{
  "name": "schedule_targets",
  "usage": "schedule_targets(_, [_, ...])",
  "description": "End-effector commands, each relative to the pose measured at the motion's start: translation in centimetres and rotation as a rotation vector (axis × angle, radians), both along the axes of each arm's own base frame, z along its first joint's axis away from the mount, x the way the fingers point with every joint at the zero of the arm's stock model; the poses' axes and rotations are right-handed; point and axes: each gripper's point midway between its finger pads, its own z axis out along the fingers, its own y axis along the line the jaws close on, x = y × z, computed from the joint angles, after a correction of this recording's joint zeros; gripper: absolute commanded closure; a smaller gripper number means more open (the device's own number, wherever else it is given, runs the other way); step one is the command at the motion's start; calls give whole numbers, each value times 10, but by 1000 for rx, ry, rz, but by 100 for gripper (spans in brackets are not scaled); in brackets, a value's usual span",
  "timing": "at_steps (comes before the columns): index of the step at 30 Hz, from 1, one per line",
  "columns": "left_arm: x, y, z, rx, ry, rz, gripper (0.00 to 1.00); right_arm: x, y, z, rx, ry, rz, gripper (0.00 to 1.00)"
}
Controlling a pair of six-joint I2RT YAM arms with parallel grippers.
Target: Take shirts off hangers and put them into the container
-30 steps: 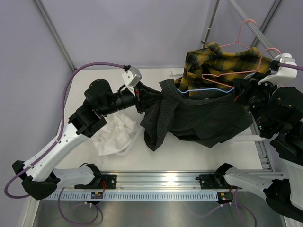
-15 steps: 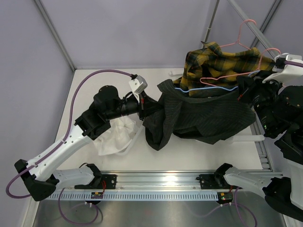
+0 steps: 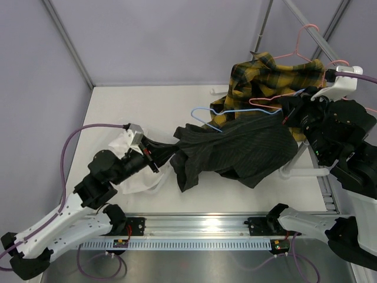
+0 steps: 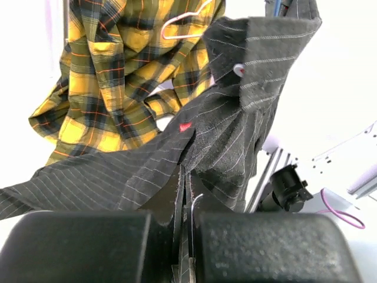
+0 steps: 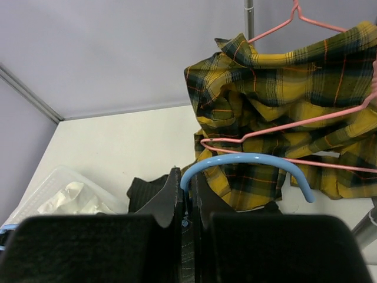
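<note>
your left claw (image 4: 187, 206) is clamped shut on a fold of the black pinstripe shirt (image 3: 235, 150), which stretches ahead of its fingertips across the table toward your right claw (image 5: 187, 188). that right claw is pinched closed on the light blue hanger (image 5: 247, 157), whose hook curves up directly above the fingers. so you look to be in the middle of stripping the pinstripe shirt off its hanger, one claw anchoring the wire while the other draws the cloth away. the far shoulder, still on the hanger, sits close under the right claw, and you cannot tell from here whether the collar is fully clear of the wire. the container (image 5: 35, 191) lies just beneath and behind your left claw, with the white shirt (image 5: 73, 199) already in it. next, open the left claw right here and close it again nearer the hanger; once the cloth is free, carry the left claw back over the tub and open it there, gathering in the long trailing part so it does not drape over the rim. the plaid shirt (image 3: 274, 76) hangs beyond the right claw on the pink hangers (image 5: 283, 127), not yet handled.
</note>
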Motion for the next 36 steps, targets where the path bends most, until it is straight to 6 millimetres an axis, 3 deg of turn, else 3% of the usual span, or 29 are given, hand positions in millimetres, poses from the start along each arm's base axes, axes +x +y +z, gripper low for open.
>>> schedule_targets(1, [15, -5, -19, 20, 44, 31, 100, -18, -41, 47, 107, -165, -124, 100])
schedule_targets(2, [-1, -31, -22, 61, 25, -149, 100, -16, -28, 46, 99, -159, -62, 100])
schedule_targets(3, [-11, -42, -17, 76, 11, -229, 85, -14, -18, 44, 78, -150, -20, 100])
schedule_targets(4, [-17, -48, 15, 59, -47, -275, 68, -9, -7, 38, 54, -134, 22, 100])
schedule_targets(5, [-20, -56, 6, 142, -58, -327, 53, -7, 12, 30, 18, -114, 112, 100])
schedule_targets(6, [-25, -60, 15, 172, -84, -355, 42, -7, 18, 25, 0, -99, 147, 100])
schedule_targets(7, [-29, -54, 43, 201, -115, -347, 2, -4, 25, 18, -17, -77, 169, 100])
schedule_targets(9, [-27, -48, 64, 262, -199, -336, 1, -7, 33, 8, -56, -49, 224, 100])
schedule_targets(10, [-29, -35, 91, 270, -232, -294, 1, -9, 36, 6, -68, -43, 246, 100])
schedule_targets(12, [-33, -20, 115, 285, -323, -265, 1, -13, 38, -3, -90, -11, 277, 100])
schedule_targets(16, [-50, 2, 144, 200, -428, -238, 1, -14, 40, -20, -114, 35, 288, 100])
schedule_targets(20, [-70, -9, 135, 161, -367, -371, 2, -11, 39, -33, -130, 59, 279, 100])
schedule_targets(22, [-63, -17, 122, 207, -320, -381, 19, -11, 42, -40, -130, 74, 286, 100])
schedule_targets(24, [-51, -22, 117, 228, -282, -340, 47, -11, 45, -43, -125, 83, 299, 100])
schedule_targets(27, [-40, -33, 106, 249, -242, -337, 47, -12, 51, -45, -117, 92, 325, 100])
schedule_targets(36, [-39, -72, 94, 226, -192, -483, 37, -6, 61, -42, -127, 101, 356, 100])
